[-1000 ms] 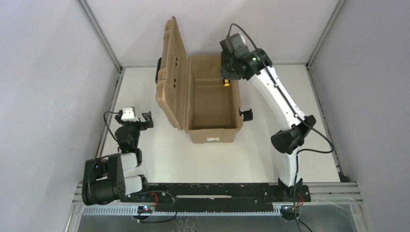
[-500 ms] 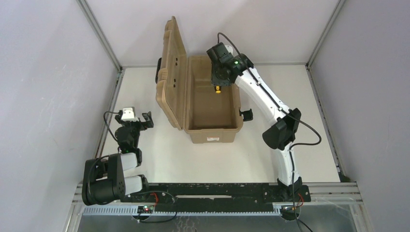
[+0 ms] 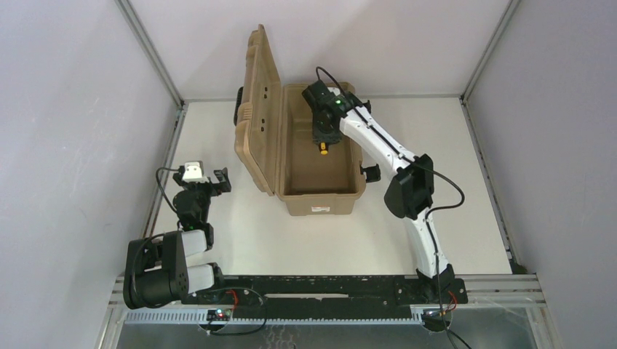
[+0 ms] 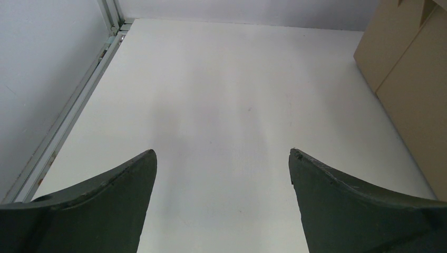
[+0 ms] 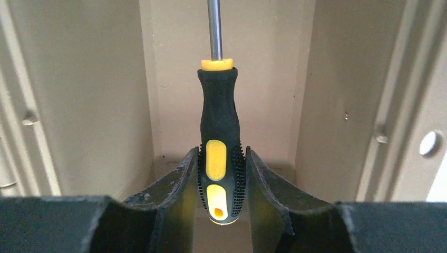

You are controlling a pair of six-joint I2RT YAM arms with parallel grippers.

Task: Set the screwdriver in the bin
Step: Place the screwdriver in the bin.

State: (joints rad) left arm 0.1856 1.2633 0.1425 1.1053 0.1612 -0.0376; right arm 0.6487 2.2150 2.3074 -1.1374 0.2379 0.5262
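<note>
White right arm (image 3: 378,143) has swung left over the large tan plastic bin (image 3: 318,205).
Its jaws clamp the small yellow-and-black screwdriver (image 5: 217,132) by the handle above the bin's far end, shaft pointing straight out from them; left jaws stand apart, well away.

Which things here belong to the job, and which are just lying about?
In the job: screwdriver, held by the shut right gripper; bin, lid open, under them.
Not in the job: left gripper, open over the table, holding nothing.
</note>
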